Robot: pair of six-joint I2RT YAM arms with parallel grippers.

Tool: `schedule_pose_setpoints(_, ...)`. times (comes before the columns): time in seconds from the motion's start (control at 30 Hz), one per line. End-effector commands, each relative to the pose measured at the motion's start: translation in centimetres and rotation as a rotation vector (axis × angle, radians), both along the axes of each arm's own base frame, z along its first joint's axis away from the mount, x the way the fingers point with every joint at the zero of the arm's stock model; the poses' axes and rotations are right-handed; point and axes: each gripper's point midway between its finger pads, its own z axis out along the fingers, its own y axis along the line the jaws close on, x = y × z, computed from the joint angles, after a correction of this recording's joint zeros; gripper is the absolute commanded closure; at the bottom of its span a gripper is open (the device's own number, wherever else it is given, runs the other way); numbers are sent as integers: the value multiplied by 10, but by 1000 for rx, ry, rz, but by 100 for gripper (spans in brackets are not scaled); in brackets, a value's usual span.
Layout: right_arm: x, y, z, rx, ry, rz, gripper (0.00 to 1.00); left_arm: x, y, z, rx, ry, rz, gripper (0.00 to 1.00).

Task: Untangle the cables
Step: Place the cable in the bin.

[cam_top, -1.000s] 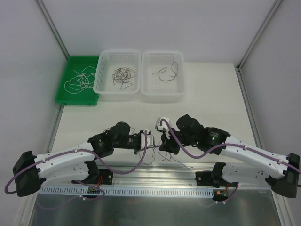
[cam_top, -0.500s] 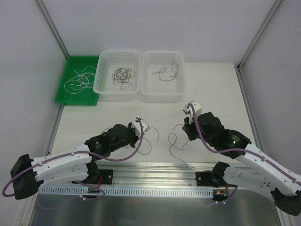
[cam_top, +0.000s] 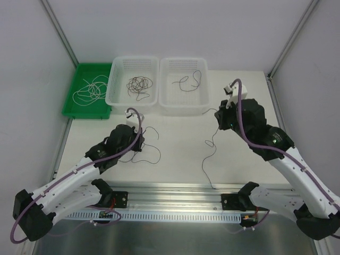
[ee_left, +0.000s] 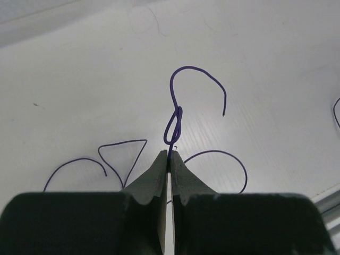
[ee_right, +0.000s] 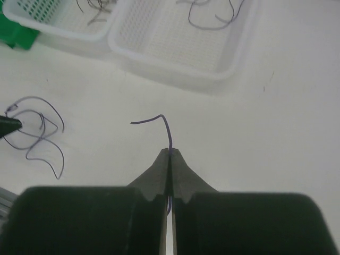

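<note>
While the left pincer (ee_left: 168, 154) is pinching a looped cable (ee_left: 177, 122) at centre left of the top view and the right pincer (ee_right: 170, 151) a separate strand (cam_top: 203, 161) at centre right, separating is looking done; a basket (cam_top: 183, 108) drop is probably coming next.

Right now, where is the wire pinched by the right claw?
In the top view the wire runs from the right claw, near the front-right corner of the right-hand white basket, down toward the table's near edge.
</note>
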Motion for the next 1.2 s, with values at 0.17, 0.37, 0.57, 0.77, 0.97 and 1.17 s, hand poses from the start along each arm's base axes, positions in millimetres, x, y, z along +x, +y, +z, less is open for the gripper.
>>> schedule_pose_setpoints(0.17,72,25,138,98,-250,20,99,-36,-43,14,-142,256,-239,100)
schedule_pose_setpoints(0.37,134,35,213,122,-453,-13,99,-52,-40,-50,-104,463,-185,100)
schedule_pose_setpoints(0.57,188,37,273,155,-696,-49,99,-55,-43,-84,-127,504,-164,100)
schedule_pose_setpoints(0.77,258,51,254,131,-758,-62,97,-62,-47,-98,-143,521,-173,100)
schedule_pose_setpoints(0.97,328,73,112,66,-446,-46,92,-66,-48,-106,-160,529,-177,100)
schedule_pose_setpoints(1.17,341,80,-20,24,-143,-20,57,-66,-53,-100,-183,518,-201,100)
